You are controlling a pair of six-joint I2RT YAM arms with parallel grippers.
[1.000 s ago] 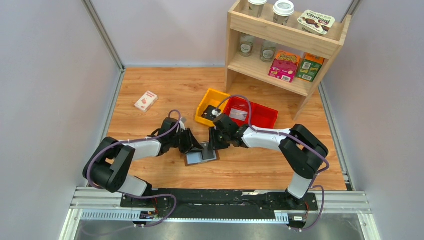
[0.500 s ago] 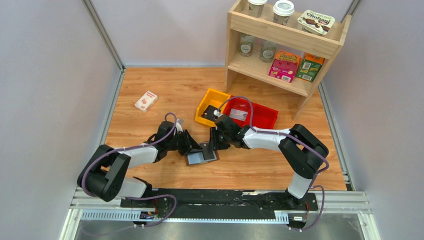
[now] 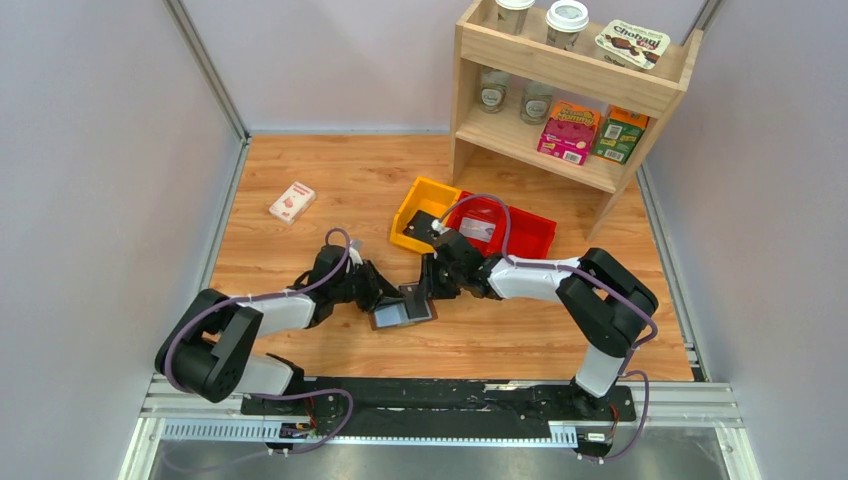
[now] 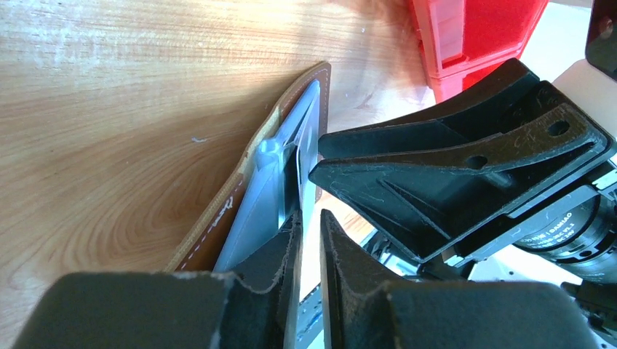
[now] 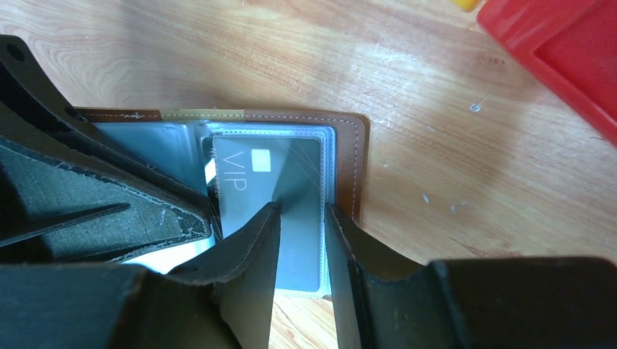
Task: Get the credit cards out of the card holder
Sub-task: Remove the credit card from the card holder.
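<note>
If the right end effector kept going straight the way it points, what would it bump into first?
Most likely the grey card in the open card holder, just ahead.

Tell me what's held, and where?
Right gripper, jaws apart, rests on the grey VIP card in the open brown leather card holder, gripping nothing. Left gripper at its grey-blue panel: cannot tell.

Left arm [image 3: 282, 308]: white forearm shell, black joints and base, purple cable [image 3: 338, 233] looped alongside.
Right arm [image 3: 530, 274]: same white shell, bulky black elbow, same cable colour.
Left claw [image 4: 309, 218]: matte black fingers, pale frayed edges.
Right claw [image 5: 302, 211]: black, scuffed, round holes through the fingers, white lettering on the motor housing.
</note>
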